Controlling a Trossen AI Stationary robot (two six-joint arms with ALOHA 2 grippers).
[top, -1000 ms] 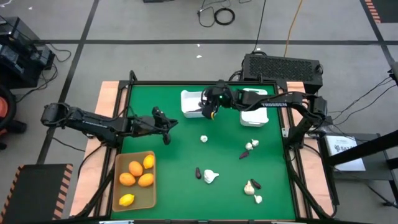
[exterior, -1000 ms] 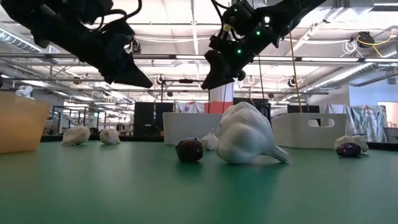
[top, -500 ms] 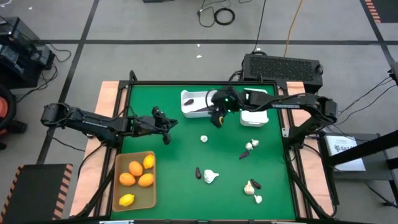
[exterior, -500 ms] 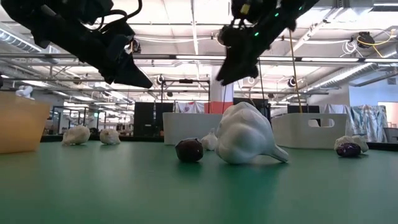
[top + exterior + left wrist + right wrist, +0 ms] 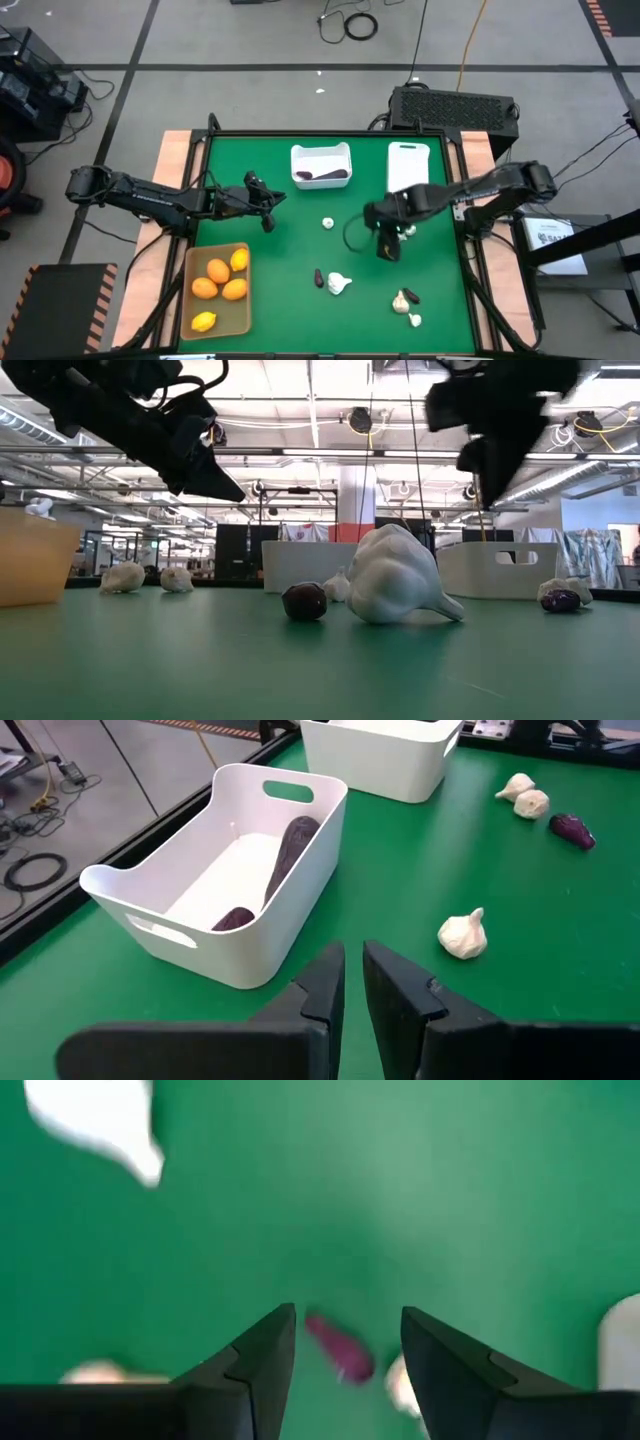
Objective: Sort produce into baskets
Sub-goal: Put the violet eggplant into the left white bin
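My right gripper (image 5: 345,1320) is open and empty above the table's right middle (image 5: 387,243). A small purple eggplant piece (image 5: 340,1348) lies on the table below the gap between its fingers, with a garlic bulb (image 5: 398,1380) beside it. My left gripper (image 5: 352,982) is shut and empty at the left middle (image 5: 267,207). The white squarish bin (image 5: 320,165) holds two eggplant pieces (image 5: 290,850). The narrower white bin (image 5: 407,165) stands to its right. The tan tray (image 5: 218,288) holds oranges and a lemon.
Garlic bulbs lie at the table's middle (image 5: 328,223), near middle (image 5: 340,284) and near right (image 5: 403,300). Eggplant pieces lie beside them (image 5: 318,278), (image 5: 412,296). The green table has free room between the left gripper and the tray.
My right gripper has gone from above the white squarish bin toward the table's near and right edges, and now hangs over the eggplant piece and garlic at the right middle. The bin's eggplant pieces show now that the arm has left.
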